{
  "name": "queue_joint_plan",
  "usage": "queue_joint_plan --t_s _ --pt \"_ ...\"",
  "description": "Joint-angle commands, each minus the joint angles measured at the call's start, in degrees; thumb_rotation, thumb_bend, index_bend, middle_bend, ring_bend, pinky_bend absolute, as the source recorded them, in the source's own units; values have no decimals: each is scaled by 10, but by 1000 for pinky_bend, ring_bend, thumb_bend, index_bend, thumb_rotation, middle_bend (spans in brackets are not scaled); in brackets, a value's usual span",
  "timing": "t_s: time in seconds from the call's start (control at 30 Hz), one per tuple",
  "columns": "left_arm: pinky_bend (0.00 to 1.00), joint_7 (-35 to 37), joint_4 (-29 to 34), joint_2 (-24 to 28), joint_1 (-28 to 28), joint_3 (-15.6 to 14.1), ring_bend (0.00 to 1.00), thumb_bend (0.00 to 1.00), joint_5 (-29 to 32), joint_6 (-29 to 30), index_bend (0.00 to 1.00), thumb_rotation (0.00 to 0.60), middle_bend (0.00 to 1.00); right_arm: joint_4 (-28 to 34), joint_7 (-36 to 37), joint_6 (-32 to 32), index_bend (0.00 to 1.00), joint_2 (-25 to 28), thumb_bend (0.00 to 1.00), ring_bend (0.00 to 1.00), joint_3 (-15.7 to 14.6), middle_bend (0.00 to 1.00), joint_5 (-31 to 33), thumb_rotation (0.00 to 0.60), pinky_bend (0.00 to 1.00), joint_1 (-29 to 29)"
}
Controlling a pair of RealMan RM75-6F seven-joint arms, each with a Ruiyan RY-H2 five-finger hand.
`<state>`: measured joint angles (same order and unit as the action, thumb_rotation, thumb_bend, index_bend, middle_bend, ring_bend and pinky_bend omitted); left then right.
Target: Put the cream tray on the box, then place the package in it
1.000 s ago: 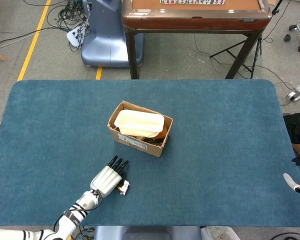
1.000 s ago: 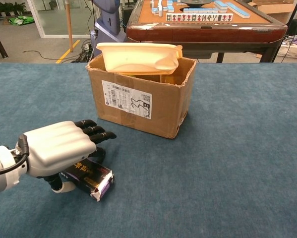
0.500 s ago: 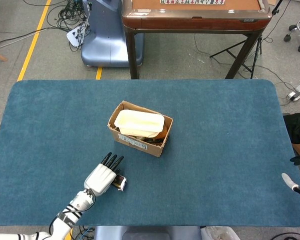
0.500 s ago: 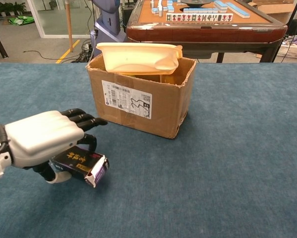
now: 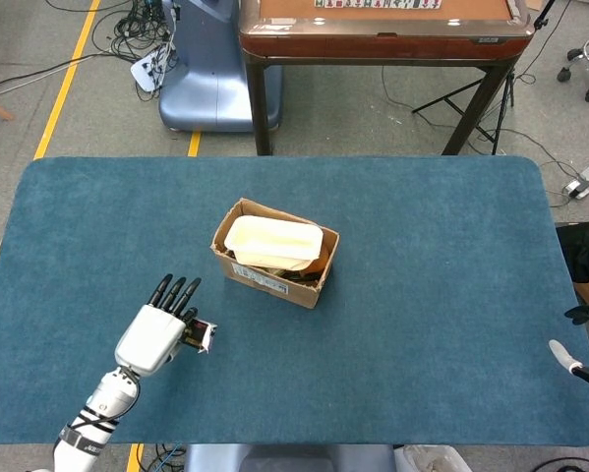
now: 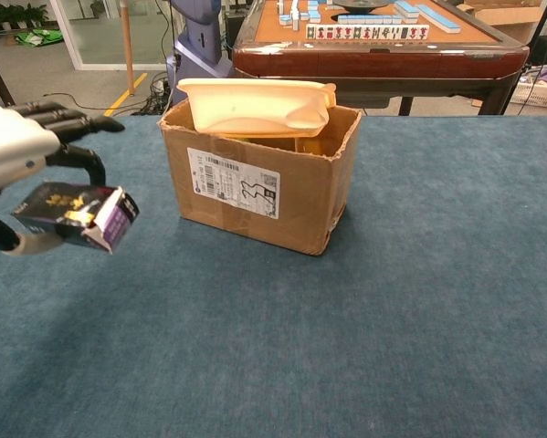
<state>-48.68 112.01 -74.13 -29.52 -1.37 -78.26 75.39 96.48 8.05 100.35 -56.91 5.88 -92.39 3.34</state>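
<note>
Now that the left hand [image 6: 17, 151] has lifted the package [image 6: 77, 214] off the counter [image 5: 432, 295] | thumb and index finger gripping it | cream tray [image 6: 255, 105] already sits on box [image 6: 255, 187] | next: drop package in tray | right hand barely seen, cannot tell.

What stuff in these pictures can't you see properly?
- Inside the box: the cream tray on top covers most of it in both views.
- Package: its print is too small to read; the left hand covers most of it in the head view.
- Left hand: cut off by the picture's left edge in the chest view.
- Right hand: only a sliver shows at the head view's right edge, so its pose is unclear.
</note>
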Motion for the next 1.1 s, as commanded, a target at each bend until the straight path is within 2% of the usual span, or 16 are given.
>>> queue_joint_plan --t_s 0.03,0.33,0.57,0.7,1.1 --pt "12 11 28 34 6 18 0 353 -10 17 553 600 0 0 0 0 465 0 164 446 0 524 -1 600 360 0" --pt "12 7 89 99 4 57 0 358 -10 29 563 600 0 0 -4 -4 464 -1 164 446 -1 524 0 600 360 -2" --pt "12 -17 127 120 -22 98 0 358 14 13 564 600 0 1 -11 -8 465 -4 164 446 -2 524 0 600 360 -4" --pt "12 -44 134 113 -47 122 0 358 42 -3 565 600 0 1 -12 -11 465 -5 164 446 -2 524 1 600 360 -5" --pt "12 -93 113 39 -135 192 0 362 131 -19 576 600 0 0 -11 -15 465 -4 164 446 -3 524 2 600 360 -7"
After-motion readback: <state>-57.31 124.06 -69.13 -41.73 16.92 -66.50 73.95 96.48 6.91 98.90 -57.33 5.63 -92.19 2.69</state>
